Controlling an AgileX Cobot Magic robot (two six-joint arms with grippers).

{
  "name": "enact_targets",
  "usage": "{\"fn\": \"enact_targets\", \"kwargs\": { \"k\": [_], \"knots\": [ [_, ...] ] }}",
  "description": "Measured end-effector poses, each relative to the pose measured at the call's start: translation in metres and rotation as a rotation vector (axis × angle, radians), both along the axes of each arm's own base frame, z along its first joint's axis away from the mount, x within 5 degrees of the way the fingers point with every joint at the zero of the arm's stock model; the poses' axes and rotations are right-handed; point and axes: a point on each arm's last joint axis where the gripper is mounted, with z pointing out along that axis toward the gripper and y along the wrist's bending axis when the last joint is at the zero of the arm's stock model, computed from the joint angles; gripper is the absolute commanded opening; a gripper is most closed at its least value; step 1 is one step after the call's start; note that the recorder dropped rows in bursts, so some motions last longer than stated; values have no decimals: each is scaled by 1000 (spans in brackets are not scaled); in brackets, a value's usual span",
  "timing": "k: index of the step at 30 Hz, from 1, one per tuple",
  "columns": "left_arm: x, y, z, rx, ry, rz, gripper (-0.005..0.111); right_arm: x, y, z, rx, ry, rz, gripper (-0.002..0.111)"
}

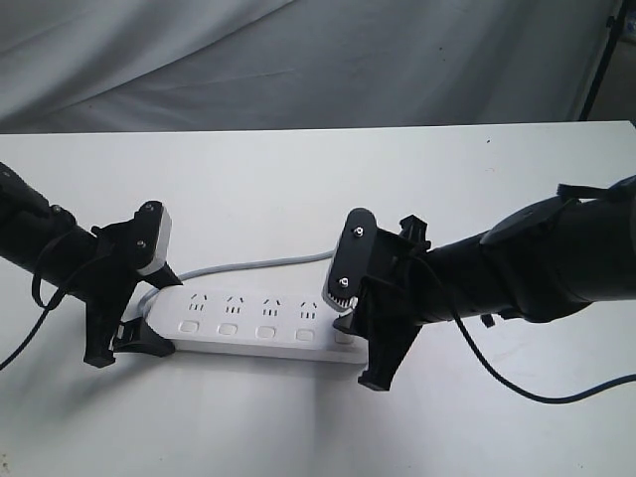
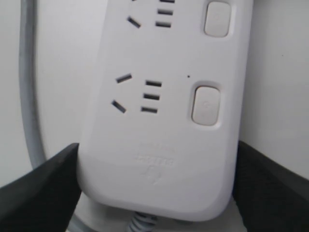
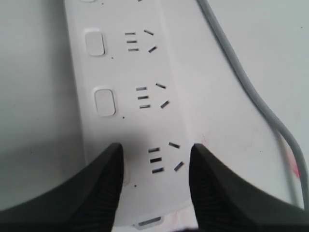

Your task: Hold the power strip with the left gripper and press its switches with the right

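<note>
A white table point(image 1: 298, 169) fills the scene, with a creased grey cloth point(image 1: 199, 60) hanging behind it at 12 o'clock. The power strip point(image 1: 263, 323) lies flat toward 6 o'clock, its length running from 9 to 3. A thin grey cord point(image 1: 248, 266) leaves the 9 o'clock end and curves away behind it. The left gripper point(image 2: 157, 154) straddles that cord end, its black fingers point(image 2: 48, 183) set against both long sides, so it appears clamped across the strip's width. The right gripper point(image 3: 154, 154) sits at the 3 o'clock end, jaws apart and holding nothing, with one fingertip point(image 3: 108, 169) on or just over the last of the switches point(image 3: 105, 101). The strip looks light, stiff and smooth, likely to skid under a push. The narrow cord end, clear of the buttons, seems the soundest place to hold it. No containers are in sight.
</note>
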Motion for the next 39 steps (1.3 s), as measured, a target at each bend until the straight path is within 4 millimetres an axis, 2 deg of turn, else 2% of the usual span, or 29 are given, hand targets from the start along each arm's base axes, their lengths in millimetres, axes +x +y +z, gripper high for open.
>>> {"fn": "enact_targets", "kwargs": {
  "k": [19,24,39],
  "knots": [
    [0,0,0,0,0,0,62,3,1,-5,0,14,-13,41],
    [0,0,0,0,0,0,62,3,1,-14,-9,39,-13,41],
    [0,0,0,0,0,0,62,4,2,-16,-12,43,2,41]
  ]
}}
